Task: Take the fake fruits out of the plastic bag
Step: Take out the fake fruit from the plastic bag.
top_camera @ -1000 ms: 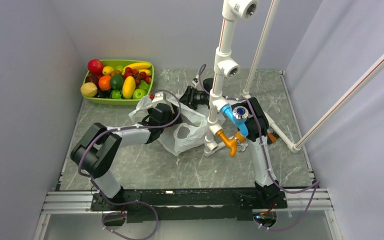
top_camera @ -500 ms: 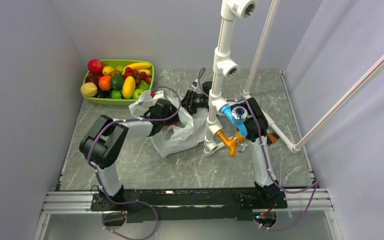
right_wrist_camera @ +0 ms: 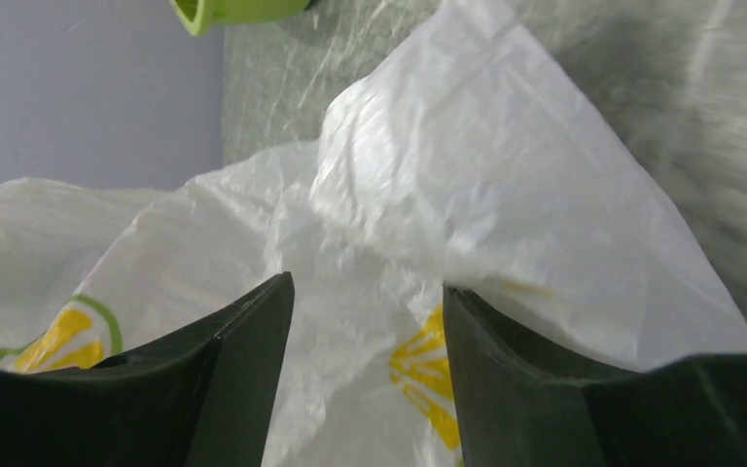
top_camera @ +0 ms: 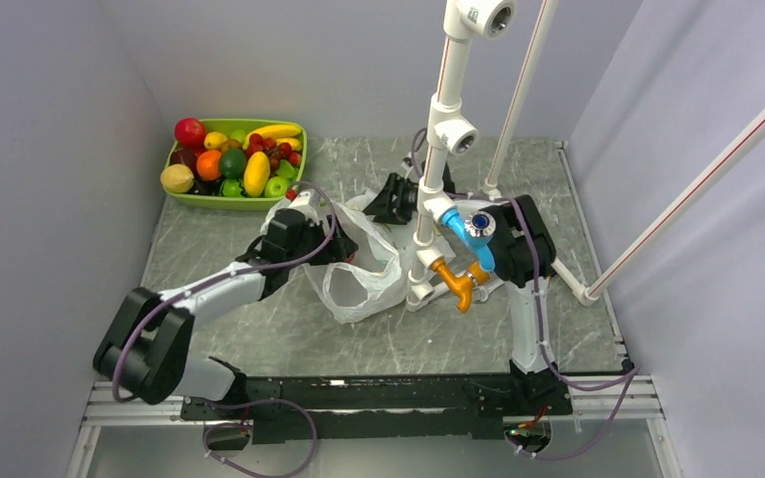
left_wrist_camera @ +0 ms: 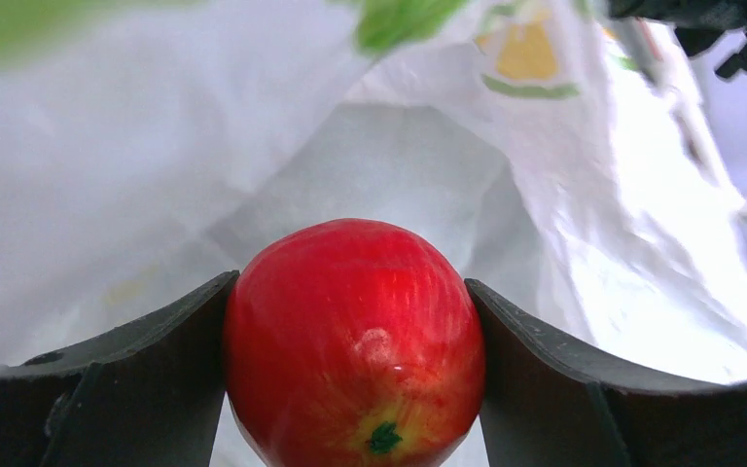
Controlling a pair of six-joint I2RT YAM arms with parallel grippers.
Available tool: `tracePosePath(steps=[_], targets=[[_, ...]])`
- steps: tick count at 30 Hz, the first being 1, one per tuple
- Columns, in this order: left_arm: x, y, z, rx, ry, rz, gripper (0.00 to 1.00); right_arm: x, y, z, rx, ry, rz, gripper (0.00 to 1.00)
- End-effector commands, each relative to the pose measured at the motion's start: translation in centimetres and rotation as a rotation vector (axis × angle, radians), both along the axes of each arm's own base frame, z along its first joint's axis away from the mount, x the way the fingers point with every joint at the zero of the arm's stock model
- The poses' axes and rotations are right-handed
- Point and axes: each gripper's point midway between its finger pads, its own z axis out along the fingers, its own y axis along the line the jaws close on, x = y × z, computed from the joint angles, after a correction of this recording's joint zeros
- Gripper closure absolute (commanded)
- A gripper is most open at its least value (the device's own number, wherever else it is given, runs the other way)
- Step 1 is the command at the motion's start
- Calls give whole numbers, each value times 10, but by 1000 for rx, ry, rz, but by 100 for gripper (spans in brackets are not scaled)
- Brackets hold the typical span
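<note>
One glossy red apple sat clamped in my left gripper, the one plastic bag billowing white around it. My right gripper stood over half open on lemon-printed film, not pinching it. A white pipe stand partly hid the bag, one green tray of fruit beyond.

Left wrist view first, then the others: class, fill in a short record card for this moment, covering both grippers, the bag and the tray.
left gripper: shut on a red apple, bag plastic behind it
right gripper: jaws apart, bag plastic in the gap
bag: white, lemon print, crumpled on the table between the arms
tray: green, far left corner, full of mixed fruit
task state: apple gripped, not yet set down
</note>
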Motion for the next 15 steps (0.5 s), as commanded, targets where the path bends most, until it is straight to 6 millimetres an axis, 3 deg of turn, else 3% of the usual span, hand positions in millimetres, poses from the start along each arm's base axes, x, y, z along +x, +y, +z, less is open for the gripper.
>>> tracePosePath(steps=[1, 5, 8, 10, 13, 15], targets=[[-36, -7, 23, -95, 7, -186, 71, 17, -40, 54, -39, -198, -73, 38], [-59, -8, 42, -128, 25, -279, 77, 15, -69, 66, -93, -210, -127, 33], [-76, -6, 57, -126, 21, -333, 75, 11, -92, 68, -195, -235, -174, 27], [-83, 7, 57, -55, 60, -306, 76, 7, -105, 71, -263, -268, -200, 23], [-75, 40, 60, 75, 39, -151, 77, -4, -111, 84, -264, -308, -227, 20], [-68, 52, 75, 83, -42, -72, 88, -12, -111, 91, -240, -331, -229, 19]])
